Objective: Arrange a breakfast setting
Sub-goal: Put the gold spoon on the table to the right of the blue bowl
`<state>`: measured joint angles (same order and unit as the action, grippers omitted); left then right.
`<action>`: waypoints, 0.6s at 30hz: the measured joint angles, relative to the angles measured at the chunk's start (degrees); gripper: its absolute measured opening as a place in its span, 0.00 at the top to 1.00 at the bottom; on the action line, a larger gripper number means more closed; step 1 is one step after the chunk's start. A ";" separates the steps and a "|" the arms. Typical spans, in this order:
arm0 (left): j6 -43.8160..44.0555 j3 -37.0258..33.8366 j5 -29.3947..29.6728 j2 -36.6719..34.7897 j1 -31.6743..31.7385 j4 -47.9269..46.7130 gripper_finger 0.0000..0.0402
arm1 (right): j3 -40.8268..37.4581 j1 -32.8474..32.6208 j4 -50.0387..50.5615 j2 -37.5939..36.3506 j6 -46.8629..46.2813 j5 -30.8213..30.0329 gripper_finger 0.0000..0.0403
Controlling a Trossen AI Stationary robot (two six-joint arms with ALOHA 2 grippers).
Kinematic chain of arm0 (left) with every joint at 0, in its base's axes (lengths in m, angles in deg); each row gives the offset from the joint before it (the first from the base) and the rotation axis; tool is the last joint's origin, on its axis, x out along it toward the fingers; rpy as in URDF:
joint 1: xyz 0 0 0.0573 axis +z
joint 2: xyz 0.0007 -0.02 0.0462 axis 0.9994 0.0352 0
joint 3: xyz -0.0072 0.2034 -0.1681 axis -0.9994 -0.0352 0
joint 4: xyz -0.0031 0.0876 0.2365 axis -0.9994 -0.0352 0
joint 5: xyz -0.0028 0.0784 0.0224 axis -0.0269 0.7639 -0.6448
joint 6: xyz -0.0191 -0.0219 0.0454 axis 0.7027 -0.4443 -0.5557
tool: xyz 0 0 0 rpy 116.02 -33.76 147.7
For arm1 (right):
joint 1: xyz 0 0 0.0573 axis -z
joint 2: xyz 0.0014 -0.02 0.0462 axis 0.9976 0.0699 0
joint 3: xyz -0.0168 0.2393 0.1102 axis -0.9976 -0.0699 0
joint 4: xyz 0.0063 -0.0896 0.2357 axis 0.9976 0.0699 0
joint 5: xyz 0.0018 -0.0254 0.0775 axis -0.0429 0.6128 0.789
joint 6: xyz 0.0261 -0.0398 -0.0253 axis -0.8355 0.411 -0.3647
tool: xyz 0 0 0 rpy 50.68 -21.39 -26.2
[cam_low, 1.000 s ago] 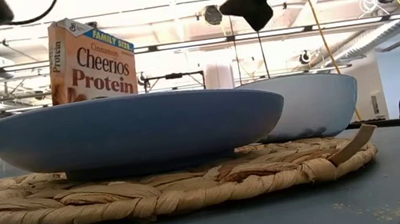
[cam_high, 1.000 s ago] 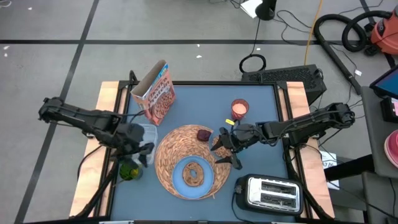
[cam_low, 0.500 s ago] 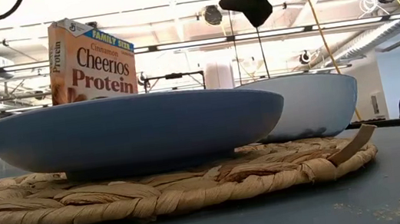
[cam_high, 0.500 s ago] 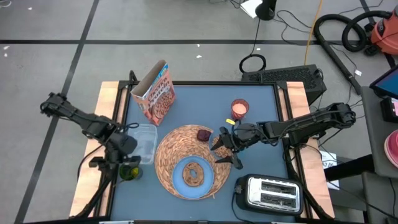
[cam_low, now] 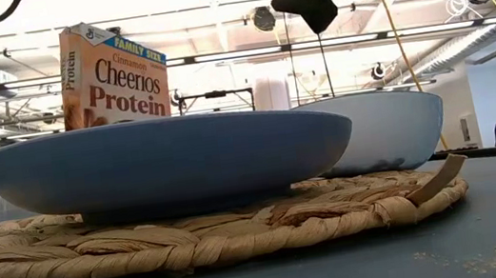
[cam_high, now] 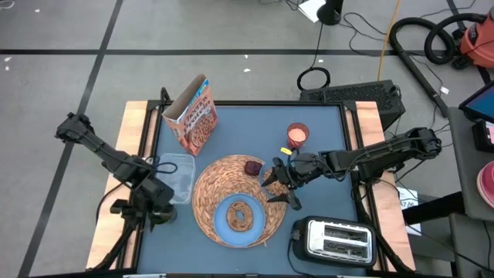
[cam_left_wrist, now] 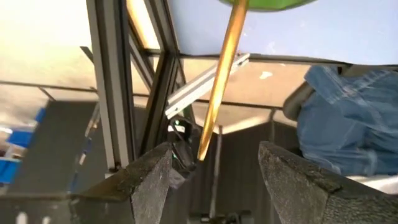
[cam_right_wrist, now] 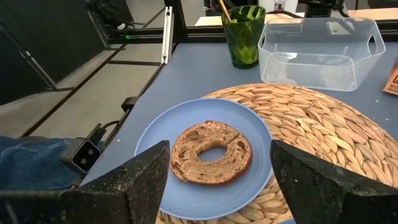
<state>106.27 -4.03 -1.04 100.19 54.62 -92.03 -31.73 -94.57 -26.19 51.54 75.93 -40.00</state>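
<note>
The woven straw placemat [cam_high: 220, 185] lies mid-table. On it are the light-blue plate [cam_high: 224, 224] with the brown ring bread [cam_right_wrist: 211, 152] and a small dark-red item [cam_high: 253, 166]. The cereal box [cam_high: 193, 116] stands at the far left. The clear bowl [cam_high: 179, 174] sits left of the mat. My left gripper [cam_high: 158, 212] is open above a green cup [cam_right_wrist: 242, 28], which holds the gold spoon [cam_left_wrist: 221, 81]. Its fingers stand either side of the handle's free end [cam_left_wrist: 203, 152], not touching. My right gripper [cam_high: 278, 184] is open over the mat's right edge.
A chrome-and-black toaster [cam_high: 332, 239] stands at the near right corner. A glass with a red-orange filling [cam_high: 297, 135] stands far right of the mat. A pale bowl-like shape [cam_low: 386, 130] shows behind the plate in the low view. Table frame rails run along both sides.
My left gripper has gone from over the clear bowl toward the table's near-left corner and now stands over the green cup, hiding it in the high view. The clear bowl stays on the table. My right arm has kept still.
</note>
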 joint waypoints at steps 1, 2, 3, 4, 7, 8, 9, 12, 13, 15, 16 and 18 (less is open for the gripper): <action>-0.83 0.00 0.00 0.84 -0.13 0.02 0.39 | 0.00 0.00 -0.02 0.00 0.01 0.00 0.33; -1.66 0.00 0.00 1.67 -0.19 0.02 0.39 | 0.00 0.00 -0.02 0.00 -0.01 0.00 0.33; -2.52 0.00 0.00 2.39 -0.18 0.02 0.39 | 0.00 -0.02 -0.02 0.00 0.00 0.00 0.33; -3.23 0.00 0.00 3.08 -0.16 0.02 0.39 | 0.02 -0.02 -0.02 0.00 0.00 0.00 0.33; -5.17 0.00 0.02 5.01 -0.15 0.02 0.39 | 0.00 0.00 -0.04 0.00 -0.01 0.00 0.33; -5.49 0.00 0.02 5.54 -0.15 0.02 0.39 | 0.00 -0.01 -0.04 0.00 0.00 0.00 0.33; -5.57 0.00 0.00 6.00 -0.15 0.00 0.39 | 0.00 0.00 -0.06 0.00 0.01 0.00 0.33; -6.35 0.00 0.00 7.03 -0.15 -0.02 0.39 | 0.01 0.00 -0.06 0.00 0.00 0.01 0.33; -6.40 0.00 0.00 7.32 -0.15 -0.03 0.39 | 0.00 0.00 -0.06 0.00 0.00 0.00 0.33; -6.50 0.00 0.00 7.76 -0.15 -0.19 0.39 | 0.00 0.00 -0.06 0.00 0.01 0.00 0.33; -6.50 0.00 0.00 7.93 -0.15 -0.39 0.39 | 0.00 -0.02 -0.06 0.00 0.01 0.00 0.33; -6.50 0.00 0.00 8.20 -0.15 -0.68 0.39 | 0.01 -0.01 -0.06 0.00 0.01 0.01 0.33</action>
<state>99.78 -4.03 -1.04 108.39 54.46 -92.71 -31.73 -94.58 -26.25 51.54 75.94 -39.99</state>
